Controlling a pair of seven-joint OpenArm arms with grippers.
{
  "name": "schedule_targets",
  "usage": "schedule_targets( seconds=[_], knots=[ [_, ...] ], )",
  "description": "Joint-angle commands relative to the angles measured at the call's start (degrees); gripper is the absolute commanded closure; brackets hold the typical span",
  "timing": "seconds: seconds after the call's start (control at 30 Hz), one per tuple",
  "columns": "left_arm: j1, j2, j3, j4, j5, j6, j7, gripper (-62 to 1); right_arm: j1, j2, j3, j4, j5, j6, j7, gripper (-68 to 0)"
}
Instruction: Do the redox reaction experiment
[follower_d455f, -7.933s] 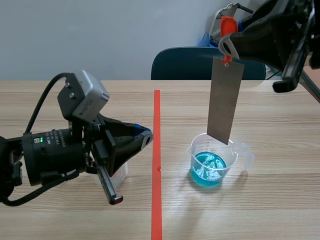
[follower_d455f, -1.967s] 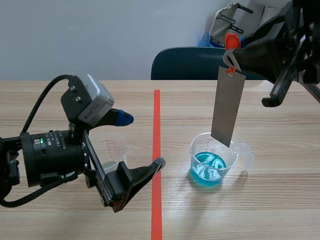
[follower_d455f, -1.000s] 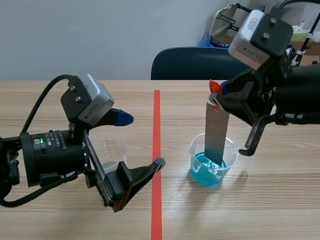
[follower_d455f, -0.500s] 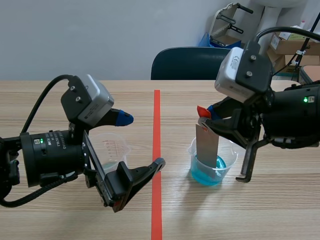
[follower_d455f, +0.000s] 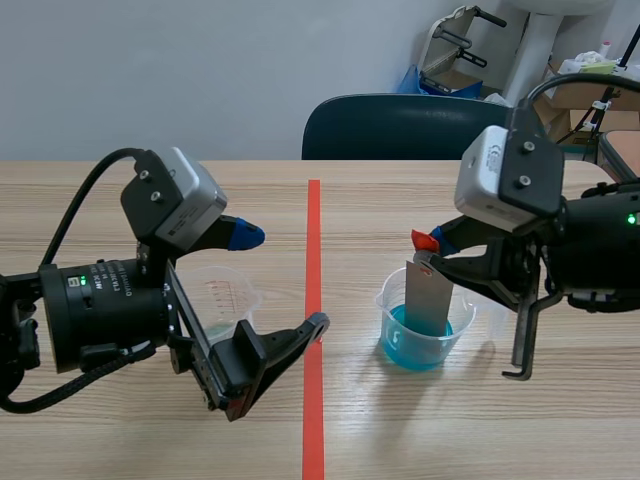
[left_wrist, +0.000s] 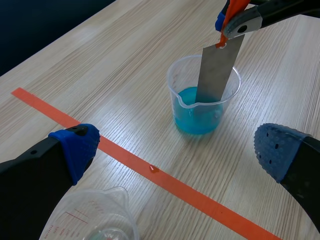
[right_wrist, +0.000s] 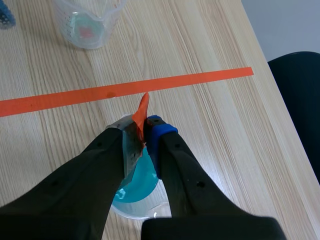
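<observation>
R fingers (right_wrist: 182, 165) clamped on orange tab (right_wrist: 141, 116) of flat grey metal strip (left_wrist: 215, 70). The strip hangs below them, lower end in blue liquid (left_wrist: 192, 120) inside clear plastic beaker (left_wrist: 173, 90). L fingers (left_wrist: 285, 155) wide apart, small clear measuring cup (left_wrist: 100, 222) just beside one.

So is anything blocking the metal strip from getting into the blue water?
Nothing visible. The right end effector holds the flat grey metal strip inside the clear plastic cup, its lower end in the blue liquid.

A grey metal strip (follower_d455f: 430, 300), pinched at its orange-tagged top by the right claw (follower_d455f: 432, 250), stands nearly upright, its lower end dipped in the blue liquid (follower_d455f: 412, 350) of a clear spouted beaker (follower_d455f: 386, 302) on the desk (follower_d455f: 400, 200)
</observation>
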Motion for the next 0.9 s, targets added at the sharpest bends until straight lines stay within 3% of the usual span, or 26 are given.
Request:
schedule_targets(
  seconds=[0.0,0.2,0.87],
  knots=[
    [0.0,0.1,-0.4,0.5,-0.3,0.1,-0.7,-62.3,0.5,0.5,0.3,0.4,-0.4,0.4,0.4,-0.6],
    [0.0,0.1,-0.4,0.5,-0.3,0.1,-0.7,-62.3,0.5,0.5,0.3,0.4,-2.6,0.4,1.7,-0.6],
    [0.0,0.1,-0.4,0.5,-0.3,0.1,-0.7,-62.3,0.5,0.5,0.3,0.4,-2.6,0.4,1.7,-0.6]
  ],
)
